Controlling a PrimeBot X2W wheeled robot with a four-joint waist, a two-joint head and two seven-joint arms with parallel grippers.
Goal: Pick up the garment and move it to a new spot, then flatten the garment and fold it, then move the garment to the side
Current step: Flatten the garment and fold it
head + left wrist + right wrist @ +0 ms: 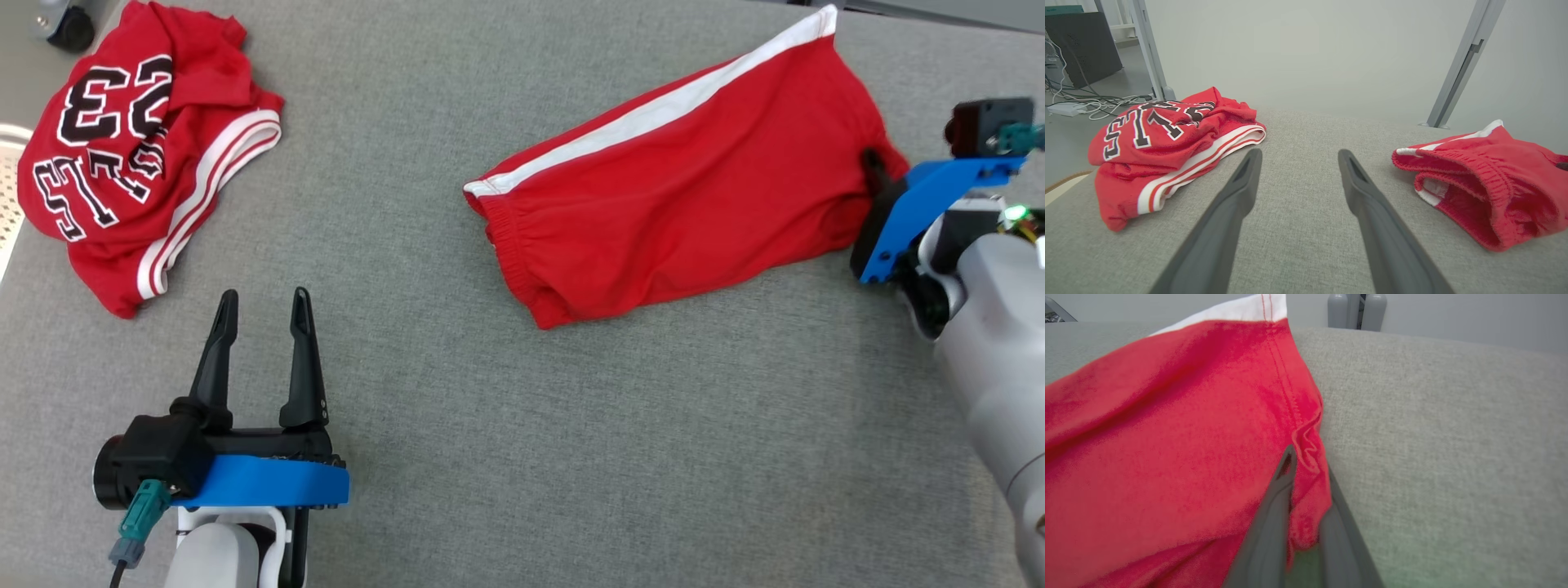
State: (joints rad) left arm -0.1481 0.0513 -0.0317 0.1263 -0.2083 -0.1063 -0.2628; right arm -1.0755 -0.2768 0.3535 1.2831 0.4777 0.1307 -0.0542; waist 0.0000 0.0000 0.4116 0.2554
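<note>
The garment, red shorts (686, 188) with a white side stripe, lies folded on the grey surface right of centre, its elastic waistband (1457, 171) facing left. My right gripper (875, 167) is shut on the hem at the shorts' right edge; in the right wrist view the red cloth (1306, 490) is pinched between the two fingers (1274, 514). My left gripper (261, 314) rests open over bare surface at the lower left, nothing between its fingers (1237, 192), well apart from the shorts.
A crumpled red jersey (139, 155) with black and white lettering lies at the far left corner, also seen as the jersey (1167, 139) ahead-left of my left gripper. Grey padded surface (571, 425) spans the front. Metal frame posts (1461, 61) stand beyond the far edge.
</note>
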